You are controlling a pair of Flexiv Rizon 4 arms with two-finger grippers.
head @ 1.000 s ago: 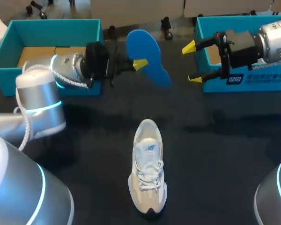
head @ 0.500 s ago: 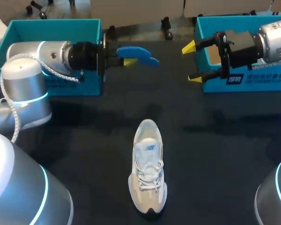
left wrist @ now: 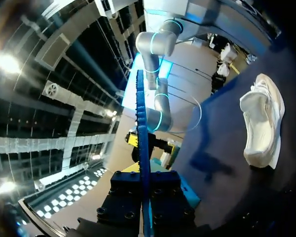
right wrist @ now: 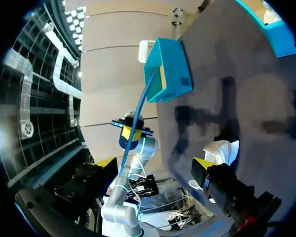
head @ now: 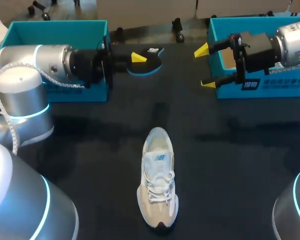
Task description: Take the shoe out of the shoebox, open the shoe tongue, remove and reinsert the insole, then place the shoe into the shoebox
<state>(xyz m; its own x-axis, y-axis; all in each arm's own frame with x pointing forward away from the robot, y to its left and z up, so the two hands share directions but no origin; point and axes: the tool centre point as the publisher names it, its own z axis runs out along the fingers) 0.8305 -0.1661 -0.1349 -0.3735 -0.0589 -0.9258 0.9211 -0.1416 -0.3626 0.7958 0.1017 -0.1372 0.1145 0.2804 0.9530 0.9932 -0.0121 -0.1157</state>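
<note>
I am holding the insole point(head: 152, 61) up off the surface point(head: 240, 150) with my left tool point(head: 136, 58). The tool is clamped on it from both sides, and in the left wrist view I am seeing the thin blue edge of the insole point(left wrist: 140, 148) squeezed between the black fingers. The insole is hanging just beside the left blue box point(head: 20, 35), at the far side. My right tool point(head: 205, 67) is hanging in front of the right blue box point(head: 280, 90) with its yellow tips wide apart, and it is holding nothing. The shoe point(head: 157, 182) is sitting alone in the middle of the surface, well apart from both boxes and both tools. So I am thinking the first parts are done: the shoe is out of its box and the insole is out of the shoe. I cannot tell if the tongue is pulled open enough. What I am thinking is left is sliding the insole back inside the shoe, then lifting the shoe and putting it into a box.
</note>
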